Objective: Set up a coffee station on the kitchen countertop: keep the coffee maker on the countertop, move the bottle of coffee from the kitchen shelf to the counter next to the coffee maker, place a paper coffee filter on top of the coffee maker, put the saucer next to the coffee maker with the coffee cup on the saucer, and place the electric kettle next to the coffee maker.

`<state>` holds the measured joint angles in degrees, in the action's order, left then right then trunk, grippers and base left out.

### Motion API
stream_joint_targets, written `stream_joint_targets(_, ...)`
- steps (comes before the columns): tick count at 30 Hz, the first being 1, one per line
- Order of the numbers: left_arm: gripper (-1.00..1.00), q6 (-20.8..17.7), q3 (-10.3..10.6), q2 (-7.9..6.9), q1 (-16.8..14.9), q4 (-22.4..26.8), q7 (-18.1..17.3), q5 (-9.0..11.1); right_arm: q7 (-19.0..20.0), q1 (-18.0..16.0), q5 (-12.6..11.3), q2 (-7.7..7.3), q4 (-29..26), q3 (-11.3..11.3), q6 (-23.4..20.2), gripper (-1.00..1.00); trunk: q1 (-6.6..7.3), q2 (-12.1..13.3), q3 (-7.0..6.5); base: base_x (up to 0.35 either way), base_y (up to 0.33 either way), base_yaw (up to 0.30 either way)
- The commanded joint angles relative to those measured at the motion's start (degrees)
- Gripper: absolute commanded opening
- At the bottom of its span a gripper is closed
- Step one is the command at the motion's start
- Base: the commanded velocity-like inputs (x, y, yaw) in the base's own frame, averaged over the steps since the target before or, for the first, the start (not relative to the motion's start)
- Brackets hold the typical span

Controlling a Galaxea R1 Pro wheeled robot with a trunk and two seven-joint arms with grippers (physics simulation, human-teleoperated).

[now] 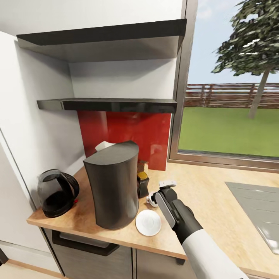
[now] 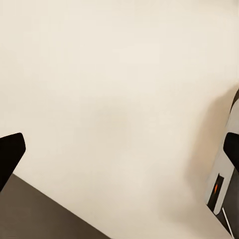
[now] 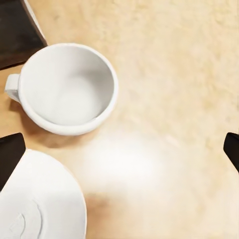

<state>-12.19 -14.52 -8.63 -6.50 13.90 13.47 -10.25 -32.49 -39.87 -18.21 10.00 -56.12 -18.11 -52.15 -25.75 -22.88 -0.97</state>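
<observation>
White was the colour right under my right hand: the coffee cup sat upright on the bare wood-grain countertop, empty, its little loop handle pointing toward the dark bottle. The saucer lay just beside it, close but apart, so the cup was not on it. My right gripper hovered over the countertop by those two, fingers spread wide with nothing between them.

From my head camera I could see my right arm reaching in over the countertop, gripper just past the cup, with the saucer near the front edge. The coffee maker, a charcoal tower, stood right next to the saucer. The bottle of coffee was tucked behind the tower, already on the countertop, and a bit of the white paper coffee filter poked up behind the tower's top; I couldn't tell what it rested on. The electric kettle sat at the far left corner, near the tower. The kitchen shelf hung above the red backsplash.

My left gripper faced a plain pale surface, fingers wide apart and holding nothing.
</observation>
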Motion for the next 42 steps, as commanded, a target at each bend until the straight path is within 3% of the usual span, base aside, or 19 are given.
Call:
stream_joint_targets(1, 1.0, -0.31, -0.4, 0.03, 0.0, 0.08, -0.03, -0.57, -0.55, -0.03, -0.54, 0.0, 0.45, -0.08, -0.08, 1.0, -0.04, -0.04, 0.02, 0.171, 0.053, 0.0)
stream_joint_targets(27, 1.0, -0.29, -0.22, 0.12, 0.0, -1.16, -0.01, -0.83, -0.64, 0.03, -0.52, 0.0, 1.45, 0.0, 0.23, 1.0, -0.04, -0.04, 0.02, 0.08, 0.003, 0.0)
stream_joint_targets(34, 1.0, -0.29, -0.23, 0.1, 0.0, -1.16, -0.03, -0.79, -0.71, 0.06, -0.53, -1.38, 2.16, -0.08, 0.39, 1.0, -0.04, -0.04, 0.02, 0.001, 0.0, 0.0)
stream_joint_targets(42, 1.0, -0.29, -0.16, 0.26, 0.0, -1.16, -0.03, -0.74, -0.65, 0.06, -0.63, -1.41, 7.44, -0.08, 6.25, 1.0, -0.04, -0.04, 0.02, 0.0, 0.0, 0.0)
